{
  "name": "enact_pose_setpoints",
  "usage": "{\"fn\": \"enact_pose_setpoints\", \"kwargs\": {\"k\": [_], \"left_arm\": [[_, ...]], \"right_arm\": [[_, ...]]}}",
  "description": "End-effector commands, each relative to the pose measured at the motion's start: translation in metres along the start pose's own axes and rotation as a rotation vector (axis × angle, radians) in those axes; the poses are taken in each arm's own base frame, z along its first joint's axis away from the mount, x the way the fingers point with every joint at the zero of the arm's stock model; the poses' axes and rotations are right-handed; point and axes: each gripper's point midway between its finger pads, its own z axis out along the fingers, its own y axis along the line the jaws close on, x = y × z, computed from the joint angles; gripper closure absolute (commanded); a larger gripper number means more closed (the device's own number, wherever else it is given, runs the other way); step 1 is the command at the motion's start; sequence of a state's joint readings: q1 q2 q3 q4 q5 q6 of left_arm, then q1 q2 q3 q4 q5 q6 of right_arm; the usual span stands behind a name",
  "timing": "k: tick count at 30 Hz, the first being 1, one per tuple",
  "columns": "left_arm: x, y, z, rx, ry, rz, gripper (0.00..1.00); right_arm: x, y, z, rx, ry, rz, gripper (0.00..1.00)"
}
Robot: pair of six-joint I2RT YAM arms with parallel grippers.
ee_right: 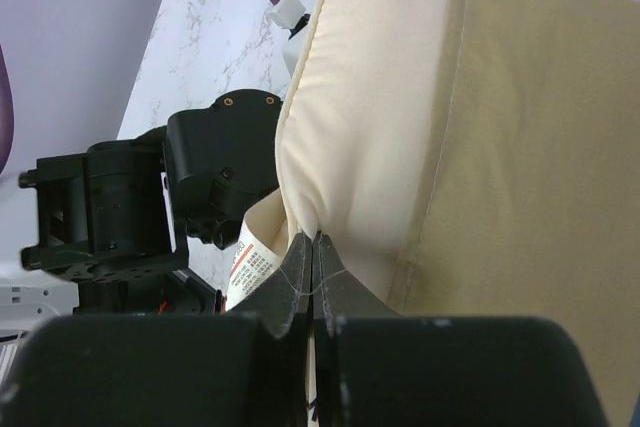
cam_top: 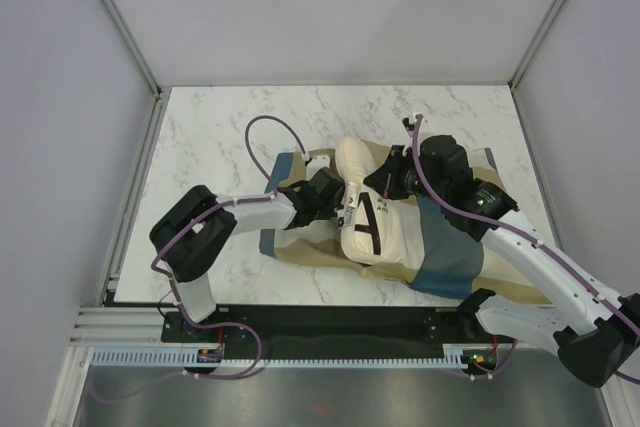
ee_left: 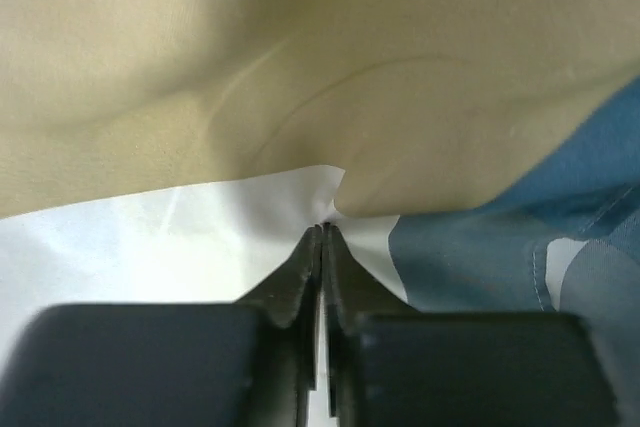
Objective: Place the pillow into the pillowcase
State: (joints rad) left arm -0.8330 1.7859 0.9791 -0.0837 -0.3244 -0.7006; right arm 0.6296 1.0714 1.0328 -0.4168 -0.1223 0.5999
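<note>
The left arm reaches across the marble bench (cam_top: 220,127) from its near-left corner, a purple cable (cam_top: 275,123) looping off it toward the far side. The left pincer (cam_top: 335,199) sits well in from the left edge of the pillowcase (cam_top: 455,269), right up against the pillow's left side. In the left wrist view, that pincer (ee_left: 322,232) is squeezed down to barely a slit, with a pale bit of the pillowcase (ee_left: 560,177) bunched at its tips. Tan cloth is above it and blue off to the right, so it looks like it's got hold of the cover.

The pillow (cam_top: 375,237) is pretty much mid-bench, lying on top of the pillowcase with its long side running far to near and the black mark facing up. The checked cover spreads under it and out to the right, nearly reaching the near edge of the bench.

The right pincer (cam_top: 393,182) comes in from the near-right corner and sits at the pillow's far-right side. In its own wrist view the pincer (ee_right: 313,247) is fully closed, tips right at the edge of a cream panel stitched to a tan one. A small printed label (ee_right: 250,262) hangs just left of it. Can't really tell if any cloth is caught between the tips.
</note>
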Motion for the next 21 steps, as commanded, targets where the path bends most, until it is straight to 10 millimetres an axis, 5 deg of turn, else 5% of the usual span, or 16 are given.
{"fn": "enact_pose_setpoints", "kwargs": {"k": [1, 13, 21], "left_arm": [[-0.015, 0.012, 0.002, -0.094, -0.062, 0.011, 0.97], [-0.033, 0.02, -0.066, 0.063, -0.149, -0.023, 0.98], [-0.064, -0.011, -0.139, 0.319, -0.234, -0.066, 0.98]], "right_arm": [[-0.047, 0.036, -0.026, -0.12, -0.156, -0.005, 1.0], [-0.037, 0.002, -0.029, -0.028, -0.149, -0.013, 1.0], [-0.012, -0.019, -0.016, 0.021, -0.092, -0.023, 1.0]]}}
